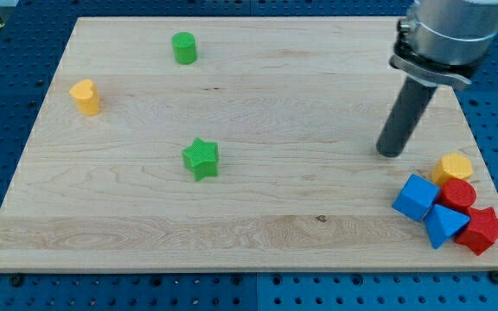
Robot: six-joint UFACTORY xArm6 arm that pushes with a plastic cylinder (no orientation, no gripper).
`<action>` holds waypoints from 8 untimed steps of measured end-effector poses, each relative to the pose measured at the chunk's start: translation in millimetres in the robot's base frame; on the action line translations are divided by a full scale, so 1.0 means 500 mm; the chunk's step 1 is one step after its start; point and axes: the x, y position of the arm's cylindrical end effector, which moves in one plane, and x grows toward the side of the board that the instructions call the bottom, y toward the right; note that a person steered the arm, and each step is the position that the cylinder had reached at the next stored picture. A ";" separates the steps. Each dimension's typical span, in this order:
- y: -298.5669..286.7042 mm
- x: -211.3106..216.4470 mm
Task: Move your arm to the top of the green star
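My tip far from the green star
My tip (391,153), a bare rod end effector grasping nothing, rests right of frame centre; green star (201,159) sits well apart, left of centre.

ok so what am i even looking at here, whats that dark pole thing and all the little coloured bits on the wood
There is one picture, from a single camera looking down at a wooden board on a blue table. The dark pole is the end of a robot arm. It has no hand and holds nothing; it just pushes blocks with my tip, which sits at the view's right.

The blocks: a green star near the middle, a green cylinder and a yellow block toward the upper left. Bunched at the lower right, just below my tip, are two blue blocks, a yellow block, a red cylinder and a red star.
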 end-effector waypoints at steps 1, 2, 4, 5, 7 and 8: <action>-0.044 -0.019; -0.066 -0.031; -0.083 -0.031; -0.103 -0.031; -0.142 -0.031; -0.149 -0.031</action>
